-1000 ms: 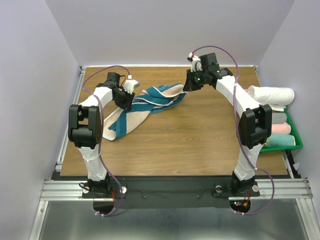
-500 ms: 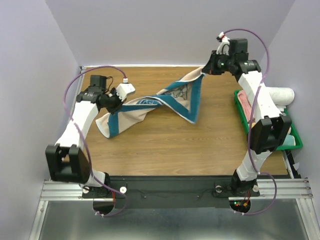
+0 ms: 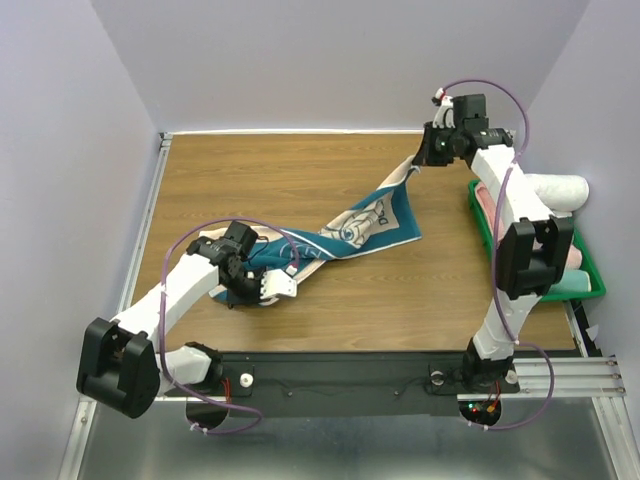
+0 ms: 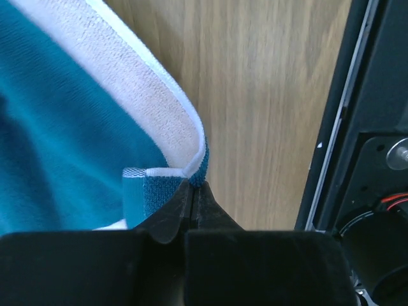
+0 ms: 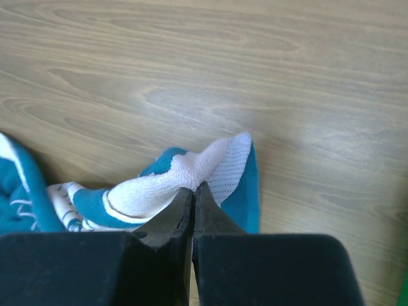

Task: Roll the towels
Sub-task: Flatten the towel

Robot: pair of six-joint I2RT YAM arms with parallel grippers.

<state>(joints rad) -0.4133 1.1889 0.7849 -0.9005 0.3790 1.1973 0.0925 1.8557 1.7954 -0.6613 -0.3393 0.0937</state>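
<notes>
Left end effector (image 4: 193, 186) has pulled its towel (image 3: 370, 222) corner toward the near edge (right end effector (image 5: 193, 189) went far-right).

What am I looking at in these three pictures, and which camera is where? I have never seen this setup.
Two robot arms are bolted at the near edge of a wooden table. The wide picture comes from a fixed camera above and behind them. The two close-ups come from a camera on each wrist, looking past its own black fingers. One teal towel with a cream border hangs stretched between the arms. The left tool is shut on one end near the front. The right tool is shut on a corner at the far right. At the table's right edge a green tray holds rolled towels, among them a white roll.
</notes>
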